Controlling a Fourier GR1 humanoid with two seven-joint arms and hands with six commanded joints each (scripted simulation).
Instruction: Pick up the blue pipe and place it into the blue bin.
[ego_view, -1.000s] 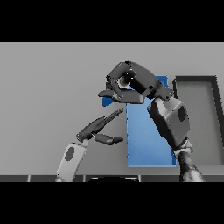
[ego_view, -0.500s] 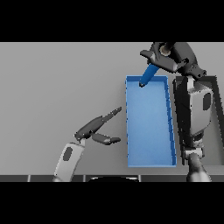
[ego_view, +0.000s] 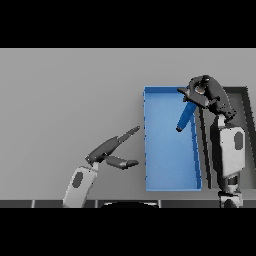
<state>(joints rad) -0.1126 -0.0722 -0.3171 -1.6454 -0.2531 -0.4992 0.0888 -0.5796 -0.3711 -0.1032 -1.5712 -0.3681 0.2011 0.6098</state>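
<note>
blue pipe (ego_view: 184, 117): short, straight, tilted over blue bin (ego_view: 167, 175) | right hand (ego_view: 205, 92): fingers curled round its top | left hand (ego_view: 112, 150): fingers straight, beside bin

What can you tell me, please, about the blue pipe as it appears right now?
The short, straight blue pipe looks smooth and plain, like plastic. Its upper end is gripped by the right robot hand, whose dark fingers curl round it. It hangs tilted, lower end pointing down and to the left, over the right side of the open rectangular blue bin. Whether it touches the bin cannot be told.
</note>
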